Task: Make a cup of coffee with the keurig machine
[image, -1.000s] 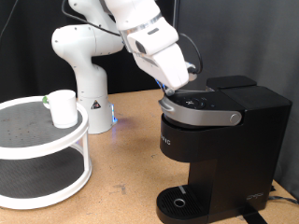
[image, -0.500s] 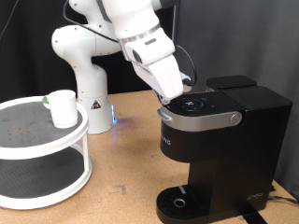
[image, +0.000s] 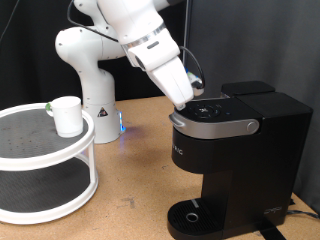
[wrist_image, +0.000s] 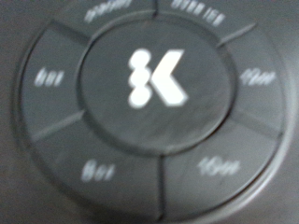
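Pincer [image: 192, 97]: poised just above the top of the keurig machine, at the edge of the button panel nearest the exterior view's left; fingertips hidden behind the white hand, so impossible to tell whether spread or pressed together; nothing seen between the fingers.

Reason for that pose: judged to suit pushing the lid shut at its front edge, since the lid has just gone down; the wrist view is filled by the round button dial [wrist_image: 149, 103], seen head-on and very close.

Keurig machine [image: 240, 160]: standing on the bench towards the exterior view's right; large, black and boxy, with a grey curved lid handle [image: 215, 123] wrapping the front of the head; lid down and closed.

Button dial: dark round disc with a white "K" mark [wrist_image: 155, 77] in the centre and a ring of wedge-shaped keys around it; key lettering blurred, not readable.

Drip tray [image: 191, 216]: round, at the foot of the machine, with no cup standing on it.

Cup [image: 67, 116]: plain white, small, upright on the top tier of the shelf stand, well apart from the machine, towards the exterior view's left.

Shelf stand [image: 60, 160]: white, round, two tiers with dark mesh surfaces.

Bench [image: 140, 160]: brown board surface carrying stand, machine and arm base.

Standing of the work: lid shut, cup not under the spout.
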Motion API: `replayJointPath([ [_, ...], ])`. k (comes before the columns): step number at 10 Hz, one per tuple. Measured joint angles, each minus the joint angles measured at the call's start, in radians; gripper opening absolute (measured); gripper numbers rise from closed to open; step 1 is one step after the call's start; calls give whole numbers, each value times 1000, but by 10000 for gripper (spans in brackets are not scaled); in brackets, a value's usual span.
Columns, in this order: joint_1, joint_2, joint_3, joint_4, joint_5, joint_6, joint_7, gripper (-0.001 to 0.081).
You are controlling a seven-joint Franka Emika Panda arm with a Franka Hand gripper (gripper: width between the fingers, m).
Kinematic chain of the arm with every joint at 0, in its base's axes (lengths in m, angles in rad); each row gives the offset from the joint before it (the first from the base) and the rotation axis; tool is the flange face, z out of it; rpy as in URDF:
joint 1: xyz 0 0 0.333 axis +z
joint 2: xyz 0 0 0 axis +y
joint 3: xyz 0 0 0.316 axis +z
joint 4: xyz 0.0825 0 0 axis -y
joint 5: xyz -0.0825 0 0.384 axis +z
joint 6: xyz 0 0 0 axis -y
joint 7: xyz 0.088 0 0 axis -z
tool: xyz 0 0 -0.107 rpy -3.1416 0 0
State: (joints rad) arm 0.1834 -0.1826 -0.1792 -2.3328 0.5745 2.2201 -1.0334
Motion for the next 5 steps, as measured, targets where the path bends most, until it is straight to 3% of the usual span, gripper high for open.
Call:
replayJointPath([
  [2,0,-13,-15,9,111,-5,-39,0],
  [4,-1,-28,-36,42,138,-72,-40,0],
  [5,-1,-27,-35,39,134,-68,-40,0],
])
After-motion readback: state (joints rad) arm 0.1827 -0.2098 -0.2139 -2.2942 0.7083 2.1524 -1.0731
